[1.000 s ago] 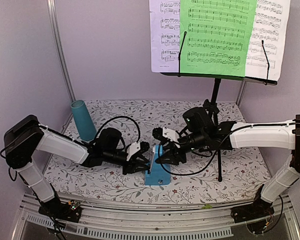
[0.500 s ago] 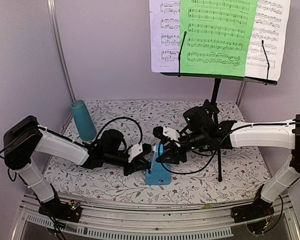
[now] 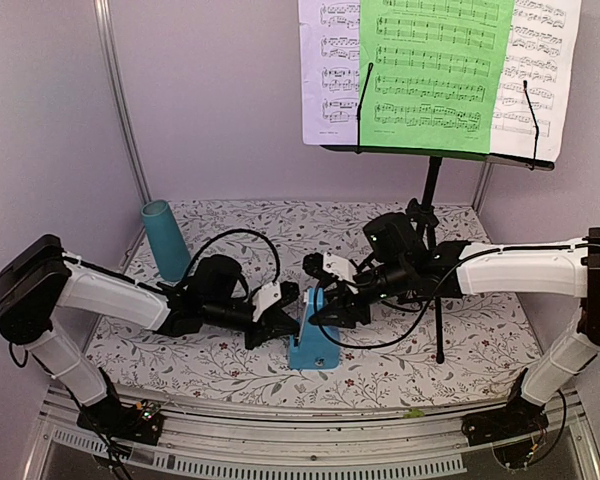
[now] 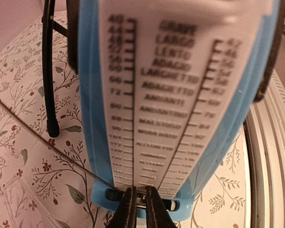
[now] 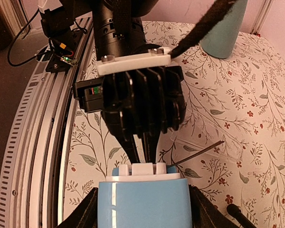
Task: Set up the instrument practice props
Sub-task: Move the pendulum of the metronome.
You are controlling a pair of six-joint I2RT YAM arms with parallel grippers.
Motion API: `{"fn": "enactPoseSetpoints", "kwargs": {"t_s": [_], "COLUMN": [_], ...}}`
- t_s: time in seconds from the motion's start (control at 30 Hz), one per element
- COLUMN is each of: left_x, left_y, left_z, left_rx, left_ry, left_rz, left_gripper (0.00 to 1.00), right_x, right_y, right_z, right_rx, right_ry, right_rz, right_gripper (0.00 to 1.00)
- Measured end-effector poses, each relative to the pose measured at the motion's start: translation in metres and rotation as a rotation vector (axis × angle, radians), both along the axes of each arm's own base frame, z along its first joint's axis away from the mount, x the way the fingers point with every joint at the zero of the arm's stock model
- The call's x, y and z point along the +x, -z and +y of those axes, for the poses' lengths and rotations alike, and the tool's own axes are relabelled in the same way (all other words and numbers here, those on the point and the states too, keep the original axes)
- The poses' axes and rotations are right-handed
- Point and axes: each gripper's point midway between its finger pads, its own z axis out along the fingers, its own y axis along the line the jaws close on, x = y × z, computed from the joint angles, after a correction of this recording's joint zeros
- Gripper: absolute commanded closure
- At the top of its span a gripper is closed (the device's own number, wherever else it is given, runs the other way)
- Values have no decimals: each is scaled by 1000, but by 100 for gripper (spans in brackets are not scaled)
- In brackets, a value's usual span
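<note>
The small blue metronome [image 3: 313, 342] stands on the floral table, front centre. My right gripper [image 3: 327, 310] is shut on its sides; in the right wrist view [image 5: 142, 209] its fingers press both blue flanks [image 5: 142, 199]. My left gripper [image 3: 285, 322] meets it from the left. In the left wrist view the metronome's tempo scale [image 4: 171, 95] fills the frame, and the left gripper [image 4: 137, 191] is pinched on the base of the thin pendulum rod [image 4: 47, 147], which leans away sideways. The black music stand [image 3: 435, 160] holds white [image 3: 328, 70] and green [image 3: 435, 70] sheet-music pages at the back right.
A teal cup [image 3: 166, 240] stands at the back left. The stand's pole and legs [image 3: 439, 330] rise just behind my right arm. A clear plastic piece [image 5: 218, 147] lies flat on the table beside the metronome. A metal rail [image 3: 310, 450] runs along the front edge.
My left arm has shifted a little and its gripper is still at the metronome. The metronome and my right gripper have barely shifted.
</note>
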Motion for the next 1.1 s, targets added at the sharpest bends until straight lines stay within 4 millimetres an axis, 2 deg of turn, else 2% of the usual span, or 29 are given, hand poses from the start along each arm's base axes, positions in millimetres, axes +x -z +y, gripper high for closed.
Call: {"fn": "enactPoseSetpoints", "kwargs": {"t_s": [0.1, 0.2, 0.4, 0.57, 0.7, 0.93, 1.1], "left_x": [3, 4, 8, 12, 8, 8, 11], "left_y": [-8, -18, -31, -30, -22, -23, -43], "left_z": [5, 11, 23, 25, 24, 24, 27], "left_rx": [-26, -63, -131, -141, -126, -131, -174], "left_ry": [-27, -56, -108, -118, -99, -100, -121], "left_rz": [13, 9, 11, 29, 55, 57, 18], "left_gripper": [54, 41, 37, 40, 39, 29, 24], "right_x": [0, 0, 1, 2, 2, 2, 2], "right_y": [0, 0, 0, 0, 0, 0, 0], "right_z": [1, 3, 5, 5, 5, 5, 6], "right_rx": [3, 6, 9, 10, 10, 10, 11], "right_ry": [-2, -5, -5, -5, -6, -6, -6], "right_rz": [-3, -7, -9, -9, -9, -10, -10], "right_gripper": [100, 100, 100, 100, 100, 100, 100]}}
